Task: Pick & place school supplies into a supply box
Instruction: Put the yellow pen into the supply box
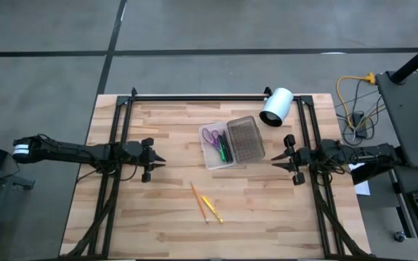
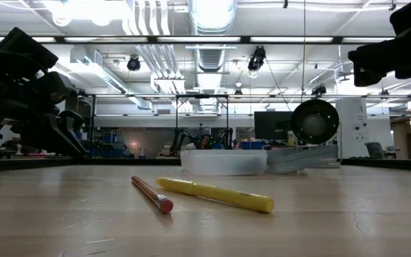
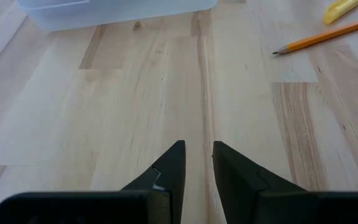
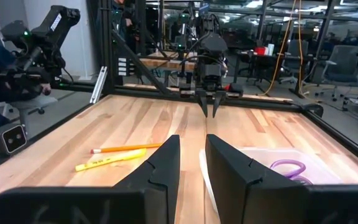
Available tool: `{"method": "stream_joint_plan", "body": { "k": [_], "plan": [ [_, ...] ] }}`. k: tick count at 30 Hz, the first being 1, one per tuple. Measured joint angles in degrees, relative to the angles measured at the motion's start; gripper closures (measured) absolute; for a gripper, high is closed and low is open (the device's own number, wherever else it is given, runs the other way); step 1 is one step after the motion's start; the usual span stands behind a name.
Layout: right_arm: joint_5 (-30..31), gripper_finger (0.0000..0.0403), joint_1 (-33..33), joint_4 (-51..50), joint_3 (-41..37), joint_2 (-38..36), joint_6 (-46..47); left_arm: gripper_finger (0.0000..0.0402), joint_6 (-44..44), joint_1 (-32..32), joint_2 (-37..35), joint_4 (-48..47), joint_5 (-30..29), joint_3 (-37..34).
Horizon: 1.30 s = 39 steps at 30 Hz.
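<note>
The box (image 1: 231, 143) is seen open near the table's middle, white tray half beside the grey ribbed lid (image 1: 244, 139). The scissors (image 1: 210, 135) and some green and dark pens (image 1: 223, 147) are already inside the tray. Two items are left on the bare wood, nearer the front edge: an orange pencil (image 1: 198, 202) and a yellow pen (image 1: 212, 209), lying close together and nearly parallel, not touching the box.

The left gripper (image 1: 160, 160) is held low over the table, left of the box; in its wrist view the fingers (image 3: 170, 168) are parted by a narrow gap, with nothing between them. The right gripper (image 1: 276, 162) is held just right of the box, its fingers (image 4: 164, 163) likewise slightly apart and empty.

Step in hand, as judged: pickup of one remaining item, most likely by the left arm, which is closer.

Notes for a clean pickup:
- Fingers to be opened wider before descent.
- Gripper to be turned so the jaws straddle the shaft crosswise, near mid-length.
- One item to be taken at a time; the pair lies close, so the neighbour may be nudged.
- Release to be made low over the tray, lengthwise.
</note>
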Motion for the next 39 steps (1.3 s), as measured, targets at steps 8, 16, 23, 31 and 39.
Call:
{"method": "stream_joint_plan", "body": {
  "k": [8, 16, 23, 31, 39],
  "plan": [
    [0.00, 0.0335, 0.00, 0.00, 0.00, 0.00, 0.00, 0.0335, -0.28, 0.00, 0.02, 6.60, -0.01, -0.02],
    [0.00, 0.0335, -0.01, 0.00, 0.00, 0.02, 0.00, 0.0335, -6.32, 0.02, 0.00, 21.40, 0.00, -0.02],
    [0.00, 0.0335, 0.00, 0.00, 0.00, 0.02, 0.00, 0.0335, -7.30, 0.02, 0.00, 25.00, 0.00, 1.21],
    [0.00, 0.0335, 0.00, -0.01, 0.00, 0.01, -0.01, 0.0335, -7.63, -0.02, 0.40, 21.17, 9.35, 6.11],
    [0.00, 0.0335, 0.00, 0.00, 0.00, 0.00, -0.02, 0.0335, -4.30, -0.02, 0.39, -2.43, 10.73, 17.86]
  ]
}}
